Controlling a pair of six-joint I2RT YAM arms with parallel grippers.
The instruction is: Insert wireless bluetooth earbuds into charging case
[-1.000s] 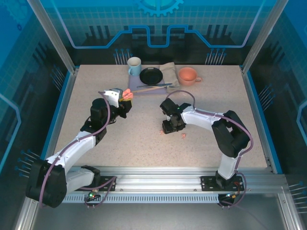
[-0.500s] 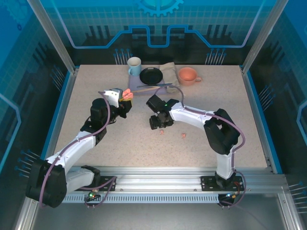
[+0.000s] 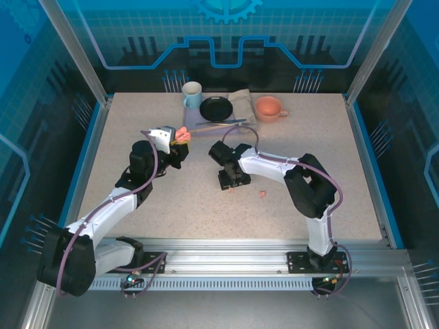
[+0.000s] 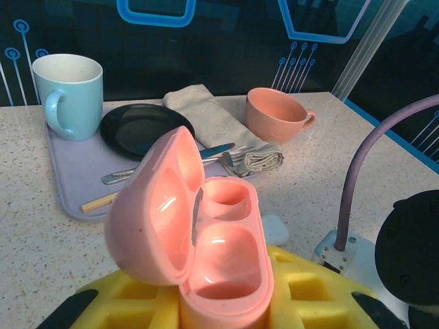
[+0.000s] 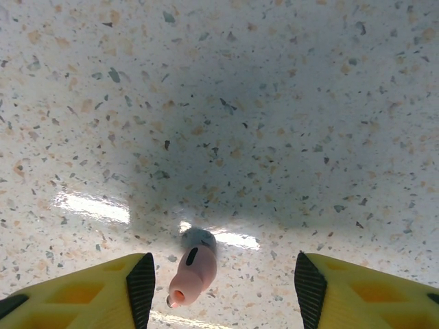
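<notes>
Top external view: right arm shifts left

My right gripper (image 3: 232,179) sits further left over the table (image 3: 192,205) than a second ago. Its fingers (image 5: 140,284) stand apart, empty, a salmon-pink earbud (image 5: 192,269) lying between them, nearer one. My left gripper (image 4: 223,305) clamps the open pink charging case (image 4: 206,240).

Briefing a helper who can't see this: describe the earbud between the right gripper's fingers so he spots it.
On the speckled table, near its middle, the right gripper hangs open. A salmon-pink earbud lies between its fingers. The other pink earbud lies alone, farther right.
</notes>
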